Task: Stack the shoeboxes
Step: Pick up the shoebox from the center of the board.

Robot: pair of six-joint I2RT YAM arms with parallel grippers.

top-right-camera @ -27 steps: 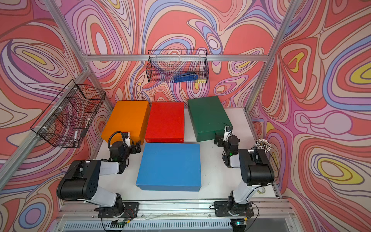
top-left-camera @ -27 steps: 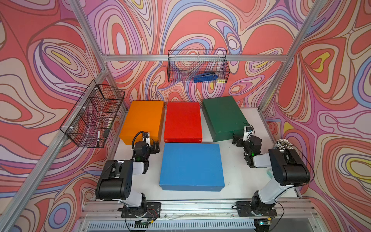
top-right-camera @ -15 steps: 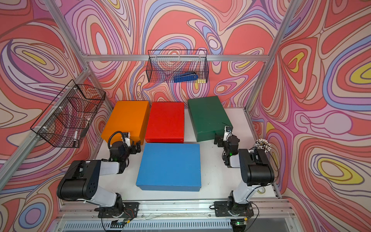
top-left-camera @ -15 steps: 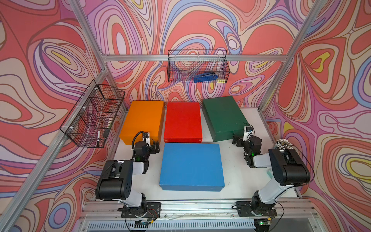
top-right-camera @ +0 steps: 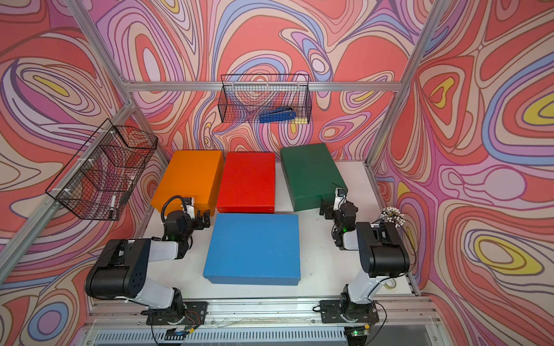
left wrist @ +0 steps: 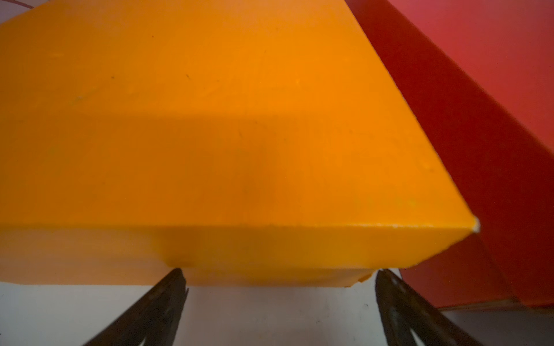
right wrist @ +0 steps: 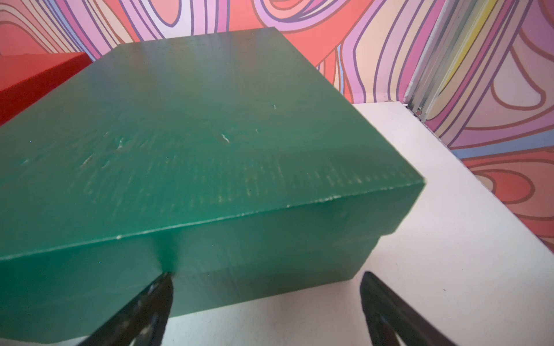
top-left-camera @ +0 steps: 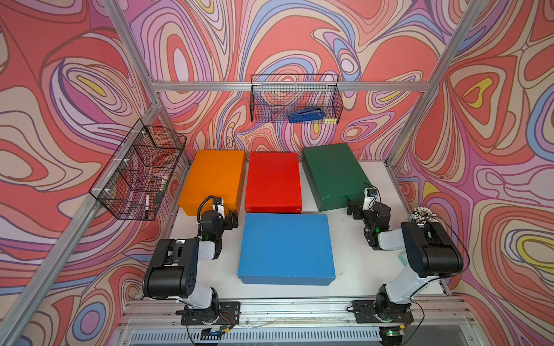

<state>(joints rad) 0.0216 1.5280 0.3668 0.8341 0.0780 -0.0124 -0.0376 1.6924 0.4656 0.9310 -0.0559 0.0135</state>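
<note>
Four shoeboxes lie flat on the white table in both top views: orange (top-left-camera: 214,176), red (top-left-camera: 272,179) and dark green (top-left-camera: 329,173) in a back row, blue (top-left-camera: 286,245) alone in front of the red one. None rests on another. My left gripper (top-left-camera: 229,221) is low at the orange box's near right corner, open; the left wrist view shows its tips (left wrist: 281,274) close to the orange box (left wrist: 209,134) wall, empty. My right gripper (top-left-camera: 355,210) is open at the green box's near edge. Its tips (right wrist: 267,275) are by the green box (right wrist: 195,149).
A black wire basket (top-left-camera: 295,87) hangs on the back wall with a blue tool (top-left-camera: 305,114) inside. A second wire basket (top-left-camera: 138,173) on the left wall holds a marker (top-left-camera: 147,205). Aluminium posts stand at the back corners. Bare table (top-left-camera: 353,263) shows right of the blue box.
</note>
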